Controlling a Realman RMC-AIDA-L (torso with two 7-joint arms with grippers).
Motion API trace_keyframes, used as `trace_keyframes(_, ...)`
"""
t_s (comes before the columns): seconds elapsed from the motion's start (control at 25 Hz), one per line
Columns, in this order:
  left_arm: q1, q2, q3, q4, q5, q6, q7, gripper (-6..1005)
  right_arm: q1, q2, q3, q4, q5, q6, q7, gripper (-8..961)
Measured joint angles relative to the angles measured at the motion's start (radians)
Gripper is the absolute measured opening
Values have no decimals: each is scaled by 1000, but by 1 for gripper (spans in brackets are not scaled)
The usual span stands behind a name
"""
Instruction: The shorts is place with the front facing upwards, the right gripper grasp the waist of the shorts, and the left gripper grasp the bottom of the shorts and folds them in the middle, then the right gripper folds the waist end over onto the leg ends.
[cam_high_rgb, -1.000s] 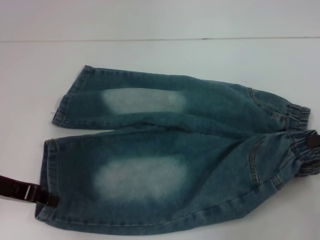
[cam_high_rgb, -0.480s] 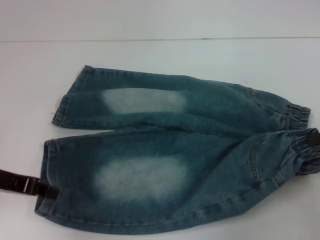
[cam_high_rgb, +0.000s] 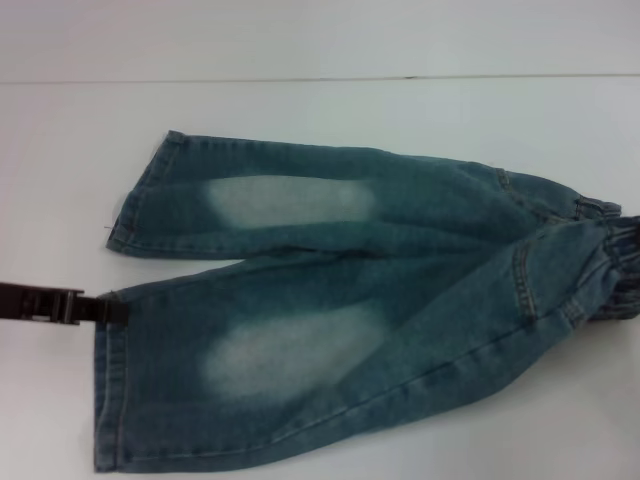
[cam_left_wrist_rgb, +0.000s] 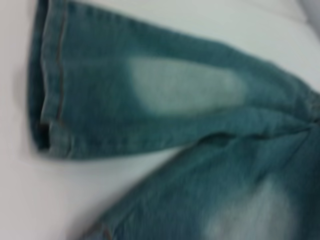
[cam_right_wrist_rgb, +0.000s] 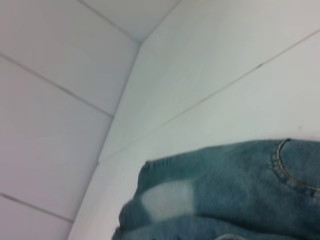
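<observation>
Two legs of the blue jean shorts (cam_high_rgb: 340, 320) lie spread on the white table (cam_high_rgb: 320, 110), front side up. Each leg has a pale faded patch. The leg ends point to the left and the stretchy waist (cam_high_rgb: 610, 270) is at the right edge of the head view.

At the left, the left gripper (cam_high_rgb: 105, 309) pinches the top corner of the near leg's hem (cam_high_rgb: 110, 380). Its dark claw comes in from the left edge. That corner sits up off the table a little, and the near leg slants.

At the right, the waist is bunched and lifted. The right gripper's claw is pressed almost together there.

From the left wrist view, the far leg (cam_left_wrist_rgb: 150, 100) lies flat with its hem on the table, and the near leg is close beside it. From the right wrist view, a front pocket seam (cam_right_wrist_rgb: 287, 167) shows on the jeans, with the white wall (cam_right_wrist_rgb: 55, 100) behind the table.
</observation>
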Motion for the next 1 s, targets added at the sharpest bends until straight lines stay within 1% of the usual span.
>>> trace_keyframes(0.08, 0, 2, -3, -3, -17, -13, 14, 83, -5, -5, 17, 14, 6, 6, 4, 46)
trace_keyframes(0.16, 0, 2, -3, -8, -20, -20, 24, 83, -8, -5, 21, 18, 7, 7, 9, 46)
trace_keyframes(0.32, 11, 6, -7, -10, -15, -14, 23, 82, -11, 1, 17, 19, 8, 7, 13, 45)
trace_keyframes(0.56, 16, 21, -68, -12, -14, 87, -16, 83, -13, 5, 17, 19, 9, 10, 7, 45)
trace_keyframes(0.6, 16, 21, -68, -12, -14, 87, -16, 83, -13, 5, 17, 19, 9, 10, 7, 45)
trace_keyframes(0.68, 10, 31, -73, -25, -12, 127, -41, 79, -13, 6, 16, 19, 8, 13, 4, 45)
trace_keyframes(0.76, 7, 33, -69, -33, -12, 135, -48, 105, -12, 6, 15, 17, 7, 13, 3, 45)
trace_keyframes(0.92, 8, 25, -69, -35, -15, 138, -49, 156, -7, 7, 6, 13, 5, 13, 1, 46)
trace_keyframes(1.0, 8, 24, -72, -46, -16, 134, -58, 182, -6, 7, 2, 12, 5, 13, -2, 46)
